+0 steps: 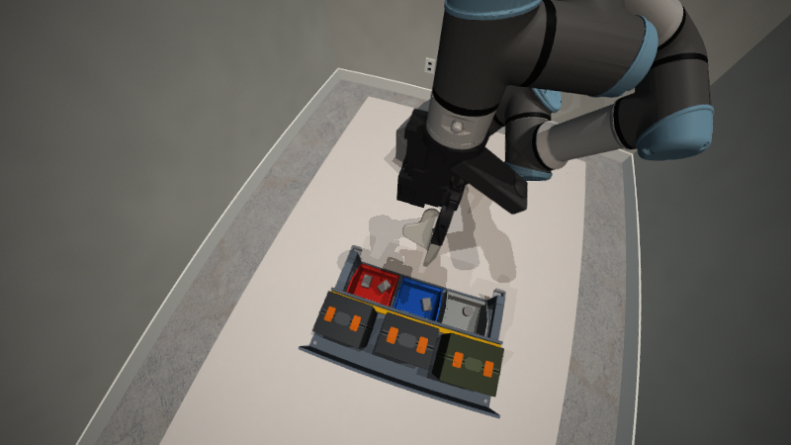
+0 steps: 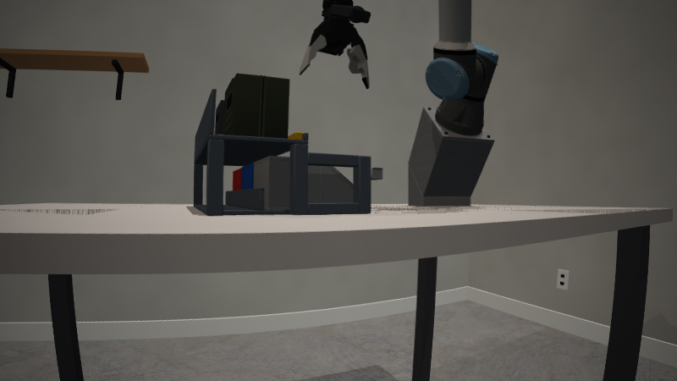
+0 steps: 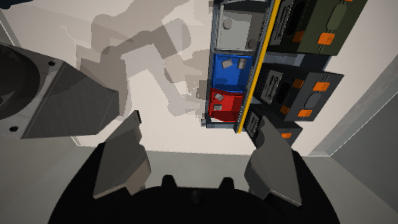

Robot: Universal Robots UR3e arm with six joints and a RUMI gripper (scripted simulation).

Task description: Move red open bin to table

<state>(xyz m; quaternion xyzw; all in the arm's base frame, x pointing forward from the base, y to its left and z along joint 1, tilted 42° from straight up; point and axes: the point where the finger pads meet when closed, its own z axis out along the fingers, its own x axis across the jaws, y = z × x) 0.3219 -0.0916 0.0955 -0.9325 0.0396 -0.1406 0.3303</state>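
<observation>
Red open-topped rectangular bin [image 1: 376, 297] [image 2: 236, 179] [image 3: 231, 111], two small grey blocks [image 1: 384, 286] [image 3: 218, 107] visible inside, sits at one end of the lower tier of the slate-grey metal shelf [image 1: 343, 274] [image 2: 299, 179] [image 3: 211, 60], beside the blue open bin [image 1: 406, 308] [image 2: 247, 176] [image 3: 234, 82]. Jaws [image 1: 430, 237] [image 2: 333, 80] spread wide, nothing between them, above shelf height. Handling, judged: light, stiff shell, probably smooth plastic; loose contents could slide if tipped. Suggested hold: the exposed front wall, gripped across its thickness, kept level. Top view shows the bin's contents; exterior view hides these but gives the jaws' height and the upper deck overhanging the bins' rear.
</observation>
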